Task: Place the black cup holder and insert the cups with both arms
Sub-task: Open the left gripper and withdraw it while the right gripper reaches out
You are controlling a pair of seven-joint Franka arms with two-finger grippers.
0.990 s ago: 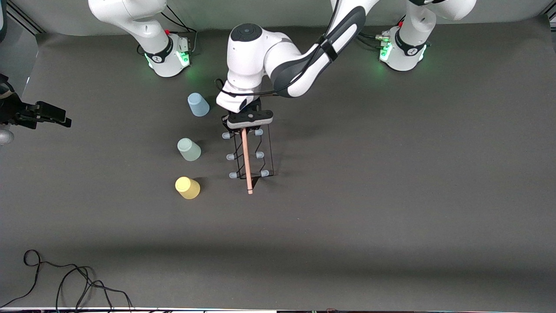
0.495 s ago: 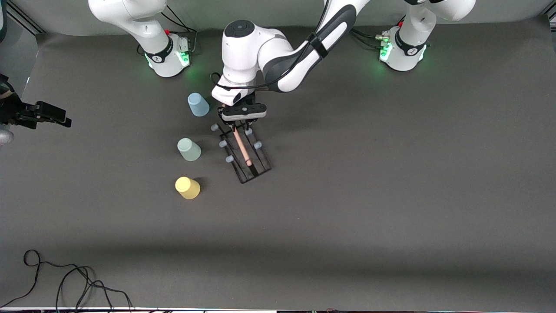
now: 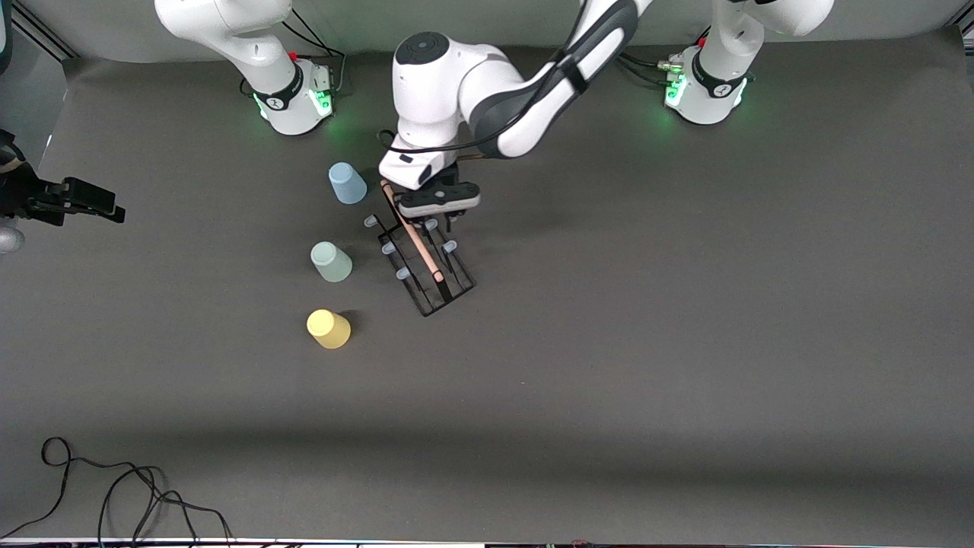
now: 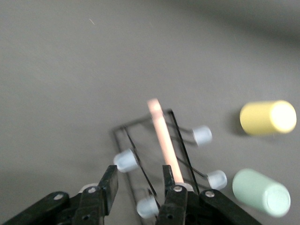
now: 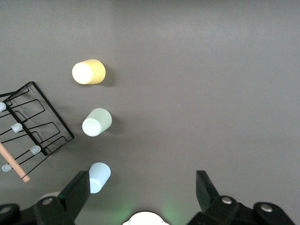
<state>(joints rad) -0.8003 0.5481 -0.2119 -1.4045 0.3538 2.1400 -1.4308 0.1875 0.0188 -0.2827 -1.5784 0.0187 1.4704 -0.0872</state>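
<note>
Hovering over the black cup holder point(image 3: 423, 255), left gripper point(image 3: 439, 218) has fingers apart, empty; rack stands under it, three cups point(image 3: 332, 262) beside. Right gripper point(image 5: 143, 197) waits, spread wide

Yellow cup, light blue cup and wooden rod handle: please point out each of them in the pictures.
yellow cup point(image 3: 329, 329), front view, on its side wall.
light blue cup point(image 3: 347, 183), front view, on its side wall.
wooden rod handle point(image 3: 421, 246), front view, mid-length of the rod.

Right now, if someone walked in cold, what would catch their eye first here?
First, the black wire cup holder with a wooden rod handle, standing mid-table with the left gripper open above its handle. Next, three upside-down plastic cups beside it: light blue cup, pale green cup, yellow cup.
</note>
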